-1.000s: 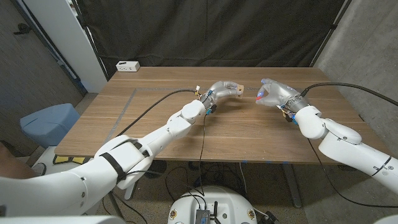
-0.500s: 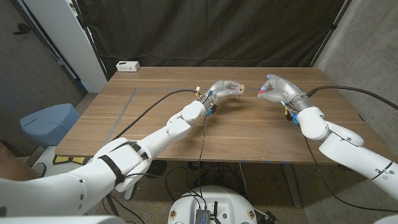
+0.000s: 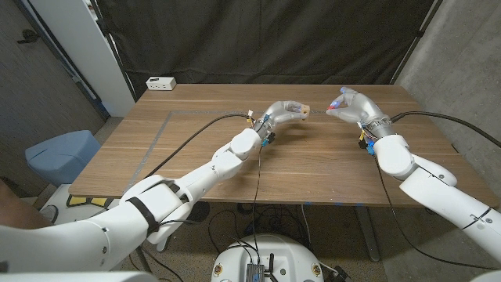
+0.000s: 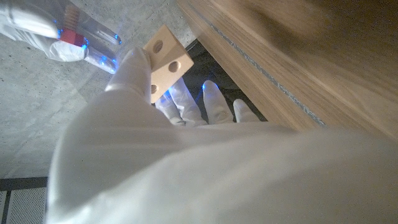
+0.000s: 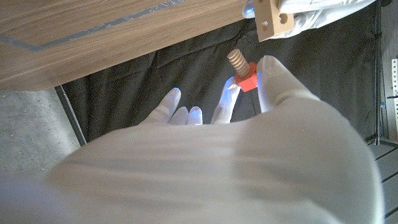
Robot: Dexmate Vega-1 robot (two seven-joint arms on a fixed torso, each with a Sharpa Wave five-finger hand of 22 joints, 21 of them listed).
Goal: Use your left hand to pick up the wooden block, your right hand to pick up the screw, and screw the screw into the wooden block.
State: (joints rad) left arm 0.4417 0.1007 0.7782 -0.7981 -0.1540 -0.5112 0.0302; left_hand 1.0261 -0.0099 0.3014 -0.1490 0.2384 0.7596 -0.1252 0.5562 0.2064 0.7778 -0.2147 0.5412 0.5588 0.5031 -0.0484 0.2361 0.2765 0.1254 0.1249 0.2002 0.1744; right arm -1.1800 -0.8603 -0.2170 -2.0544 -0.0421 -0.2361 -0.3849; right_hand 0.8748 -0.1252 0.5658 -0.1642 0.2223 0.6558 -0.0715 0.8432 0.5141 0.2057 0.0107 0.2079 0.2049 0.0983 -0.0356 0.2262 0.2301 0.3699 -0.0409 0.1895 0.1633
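The wooden block (image 4: pixel 165 55) is being held above the bench (image 3: pixel 196 157) by the left hand (image 3: pixel 283 111), pinched at the fingertips; in the left wrist view three round holes are being shown on its pale face, while its lower part is being covered by the fingers (image 4: pixel 134 71). In the head view the block is being seen merely as a small tan end at the hand's tip. The screw (image 5: pixel 240 70), with a red head and a tan threaded shaft, is being gripped between the fingers of the right hand (image 3: pixel 354 106), its shaft being pointed off to the side of the block, near it but apart. In the head view the screw is being reduced to a tiny red speck, hard to make out. Both hands are being kept raised over the far middle of the bench, facing each other. A white box (image 3: pixel 160 82) is being left at the bench's far left corner, and a blue seat (image 3: pixel 59 153) is being cut off partly beside the bench.
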